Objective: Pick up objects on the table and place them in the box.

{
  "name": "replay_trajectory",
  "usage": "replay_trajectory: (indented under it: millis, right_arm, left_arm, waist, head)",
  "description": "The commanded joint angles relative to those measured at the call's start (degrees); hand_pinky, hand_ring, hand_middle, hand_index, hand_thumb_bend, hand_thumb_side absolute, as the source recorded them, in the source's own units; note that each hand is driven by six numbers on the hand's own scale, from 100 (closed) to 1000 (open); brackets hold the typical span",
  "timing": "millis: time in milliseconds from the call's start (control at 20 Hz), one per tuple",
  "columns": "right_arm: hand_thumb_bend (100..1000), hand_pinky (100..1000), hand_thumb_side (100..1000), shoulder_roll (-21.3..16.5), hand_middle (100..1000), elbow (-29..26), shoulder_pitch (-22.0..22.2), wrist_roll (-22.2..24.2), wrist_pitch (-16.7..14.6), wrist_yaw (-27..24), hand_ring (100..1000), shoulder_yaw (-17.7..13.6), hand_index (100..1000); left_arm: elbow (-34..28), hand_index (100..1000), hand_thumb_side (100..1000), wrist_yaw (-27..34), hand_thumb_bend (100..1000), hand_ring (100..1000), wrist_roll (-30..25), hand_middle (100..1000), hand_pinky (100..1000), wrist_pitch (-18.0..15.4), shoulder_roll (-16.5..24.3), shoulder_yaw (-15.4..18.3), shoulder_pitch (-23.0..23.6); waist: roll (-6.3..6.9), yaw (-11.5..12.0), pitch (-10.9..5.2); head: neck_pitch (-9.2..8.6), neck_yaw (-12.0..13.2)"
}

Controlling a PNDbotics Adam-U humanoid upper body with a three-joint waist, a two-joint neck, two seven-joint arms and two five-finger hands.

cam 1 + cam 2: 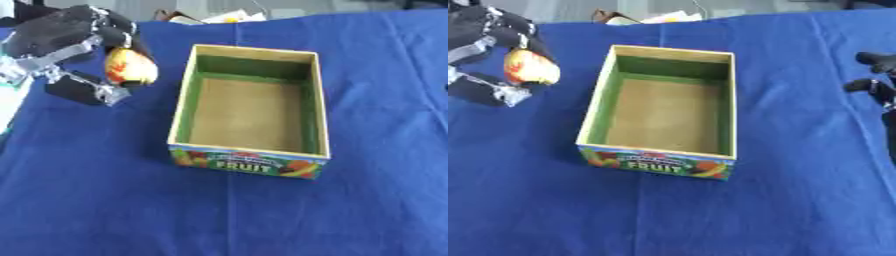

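A: We have the black-and-silver left hand curled round a rounded red-and-yellow fruit, apple-like, held up at the far left, just beside the open cardboard box with green inner walls and a "FRUIT" label on its front.

B: And the box looks bare inside; we see only its brown floor. So we judge we are at the carry, with the drop yet to do.

A: Our right hand shows only as dark fingers at the right edge, well apart from the box. It is partly open, not clenched.

B: What worries us from here?

A: The near left wall of the box. If we swing across too low, the fruit or our fingers could strike the rim and shove the light box over the blue cloth.

B: Also the fruit is round. If we let go before it clears the wall, it may land on the rim and roll off onto the cloth.

A: And the cloth is creased, so the box may skid or tip if nudged.
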Motion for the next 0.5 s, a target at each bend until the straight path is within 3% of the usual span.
replay_trajectory:
  millis: [50,500]
  right_arm:
    - [100,554,1000,-1.86,526,-1.15,-0.49,-0.44,-0.82,-1.05,769,-0.69,834]
    - [100,553,1000,-2.12,526,-1.15,-1.25,-1.26,-2.04,-2.26,766,-0.87,831]
  left_arm:
    - [2.69,657,244,-1.15,100,454,-11.66,480,278,-10.17,-3.41,0.69,-3.52]
    - [10.18,654,244,-7.20,100,451,-15.78,478,283,-8.69,-14.24,4.12,-9.13]
  waist:
    - [-0.01,-0.28,-1.39]
    - [-0.13,-1.53,-0.80]
  head:
    - [-0.11,0.57]
    - [0.40,1.19]
